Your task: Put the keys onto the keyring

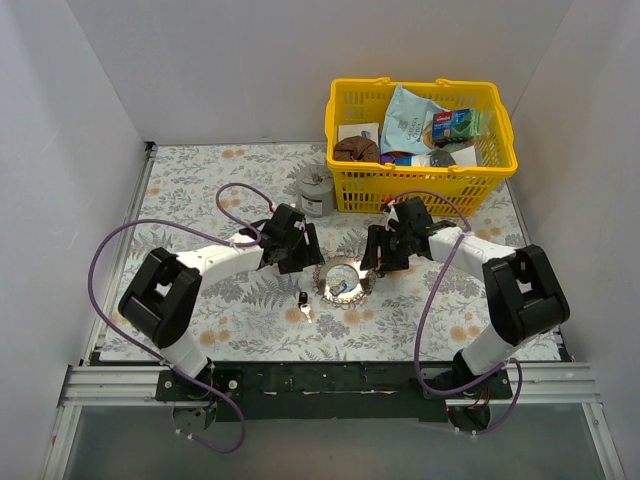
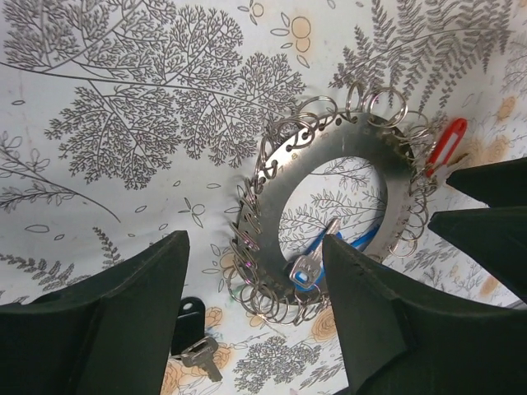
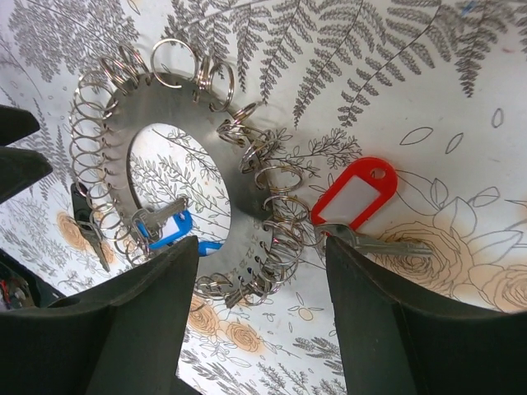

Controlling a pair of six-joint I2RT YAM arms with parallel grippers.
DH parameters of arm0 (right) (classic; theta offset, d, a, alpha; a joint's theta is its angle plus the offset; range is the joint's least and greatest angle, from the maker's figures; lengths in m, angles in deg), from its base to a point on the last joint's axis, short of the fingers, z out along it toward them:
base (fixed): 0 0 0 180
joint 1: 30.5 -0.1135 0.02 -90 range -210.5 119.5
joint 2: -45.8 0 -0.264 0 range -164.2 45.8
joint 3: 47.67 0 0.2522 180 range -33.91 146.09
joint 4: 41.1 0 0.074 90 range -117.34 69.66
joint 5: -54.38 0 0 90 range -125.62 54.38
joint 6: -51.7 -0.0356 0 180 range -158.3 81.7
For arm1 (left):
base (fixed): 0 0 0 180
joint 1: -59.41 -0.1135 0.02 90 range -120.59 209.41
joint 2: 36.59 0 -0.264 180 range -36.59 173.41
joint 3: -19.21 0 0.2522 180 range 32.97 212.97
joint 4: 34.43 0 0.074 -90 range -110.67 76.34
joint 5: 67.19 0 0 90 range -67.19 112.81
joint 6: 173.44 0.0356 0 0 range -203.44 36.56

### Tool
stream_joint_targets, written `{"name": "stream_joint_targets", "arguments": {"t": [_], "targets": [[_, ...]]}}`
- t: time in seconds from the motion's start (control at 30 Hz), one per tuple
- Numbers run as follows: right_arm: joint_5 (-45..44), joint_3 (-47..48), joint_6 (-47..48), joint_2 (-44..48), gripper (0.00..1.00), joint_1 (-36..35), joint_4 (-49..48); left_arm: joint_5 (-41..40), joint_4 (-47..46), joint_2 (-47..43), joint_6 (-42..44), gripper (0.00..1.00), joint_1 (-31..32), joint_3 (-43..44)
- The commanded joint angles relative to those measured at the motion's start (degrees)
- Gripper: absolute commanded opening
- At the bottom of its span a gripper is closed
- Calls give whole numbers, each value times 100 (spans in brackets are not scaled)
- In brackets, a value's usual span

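**Keyring between two open grippers, one key not yet on**

The keyring (image 2: 346, 141), a flat metal band rimmed with small split rings, lies flat on the table (image 1: 200, 200). It sits below the fingertips of both grippers, which face each other across it.

A blue key (image 2: 306, 270) rests inside the central hole. It appears hooked to a split ring on the arc nearest the left gripper (image 2: 255, 239).

A red key (image 3: 356, 196) lies just outside the band, beyond one fingertip of the right gripper (image 3: 262, 243). Its tag is against the split rings, but whether it is threaded on cannot be told.

A black key (image 2: 191, 317) lies on the table apart from the band, close beside one finger of the left gripper and joined to nothing.

**Progress (judged).** The task is partly done. One key seems to be on and a second may be. The black key remains to be picked up and worked onto a split ring.

**Grippers.** The left gripper's jaws stand well apart over the near arc of the keyring and hold nothing. One fingertip overlaps the band in the wrist view, and contact cannot be told.

The right gripper is likewise spread and empty. Its fingers bracket the arc of split rings beside the red key — neither finger visibly pinches a ring.
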Motion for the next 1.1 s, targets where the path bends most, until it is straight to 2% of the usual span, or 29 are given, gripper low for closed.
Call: {"name": "stream_joint_targets", "arguments": {"t": [0.0,0.43,0.6,0.63,0.77,1.07], "targets": [[315,164,160,-200,70,6,-147,385,-14,293,17,64,-17,318],[526,-398,90,-166,66,-188,-296,341,56,795,70,57,-26,573],[684,-644,37,-104,54,-337,-402,297,74,883,166,52,-26,713],[711,-670,37,-87,48,-381,-411,297,74,909,175,50,-26,714],[755,-767,2,-69,34,-495,-411,306,92,997,219,47,-26,819],[992,-969,-60,89,32,-724,-481,244,162,1129,465,45,-26,1179]]}}
